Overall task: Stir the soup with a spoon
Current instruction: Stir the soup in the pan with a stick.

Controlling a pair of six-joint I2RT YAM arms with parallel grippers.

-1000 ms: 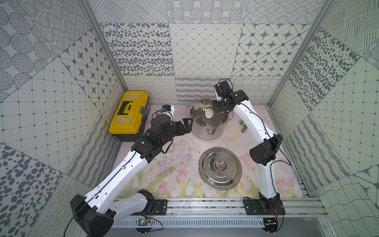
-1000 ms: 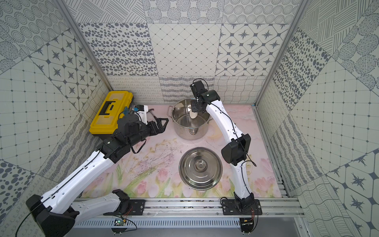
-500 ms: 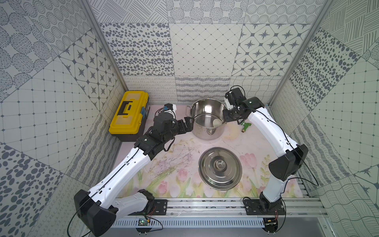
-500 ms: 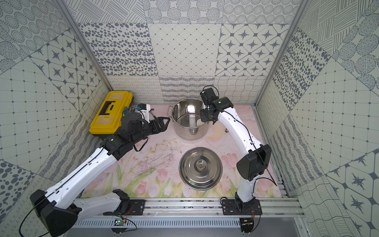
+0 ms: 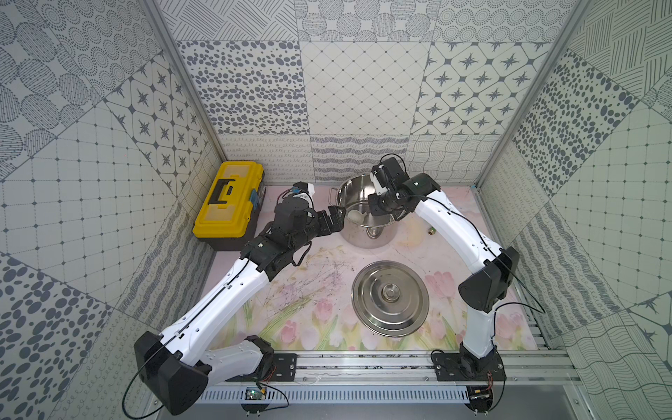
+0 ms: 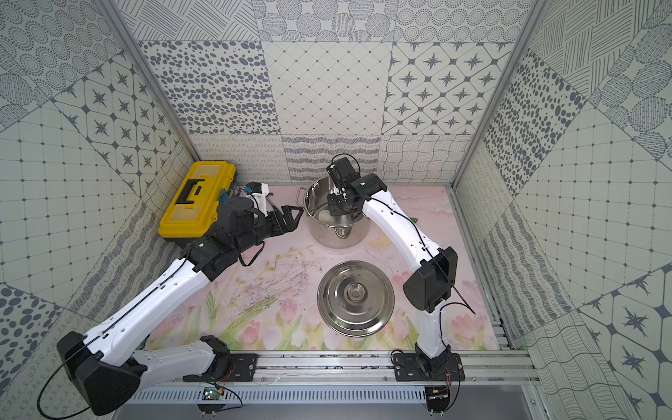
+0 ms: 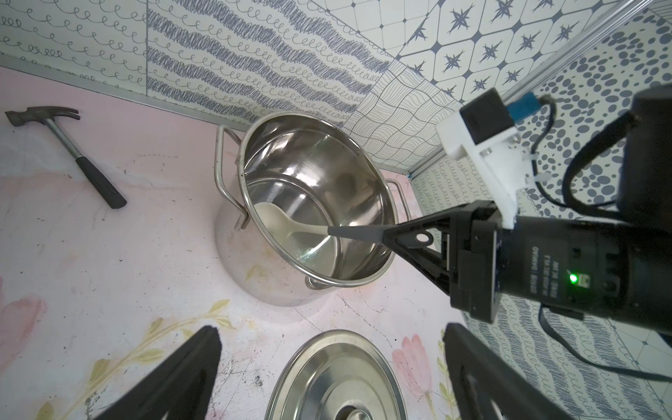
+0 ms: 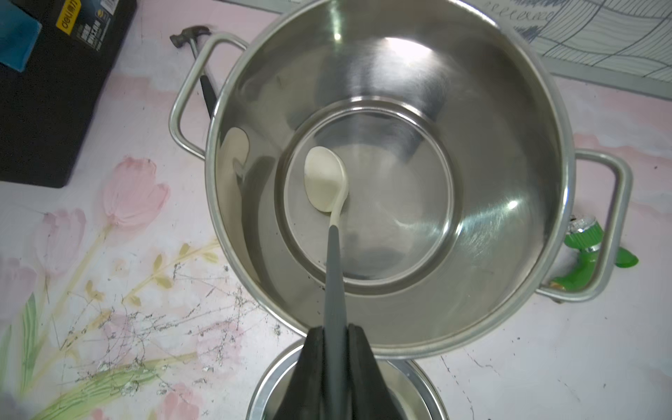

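Note:
A steel pot (image 5: 363, 238) (image 6: 338, 238) (image 7: 298, 156) (image 8: 491, 145) stands at the back of the mat. The spoon (image 8: 325, 178) (image 7: 271, 222) (image 5: 354, 215) reaches into it, its cream bowl low at the pot's left side. My right gripper (image 8: 336, 329) (image 5: 374, 207) (image 7: 391, 234) is shut on the spoon's dark grey handle above the rim. Only bare steel shows at the pot's bottom; I see no soup. My left gripper (image 5: 336, 217) (image 6: 292, 216) (image 7: 332, 329) hovers open and empty just left of the pot.
The pot's lid (image 5: 391, 298) (image 6: 355, 298) lies knob up in front of the pot. A yellow toolbox (image 5: 229, 203) sits at the back left, a hammer (image 7: 62, 145) between it and the pot. A green nozzle (image 8: 589, 247) lies right of the pot. Walls stand close.
The right arm has carried the spoon round inside the pot: its bowl went from the middle to the right side, then to the left side. The left arm has hardly moved.

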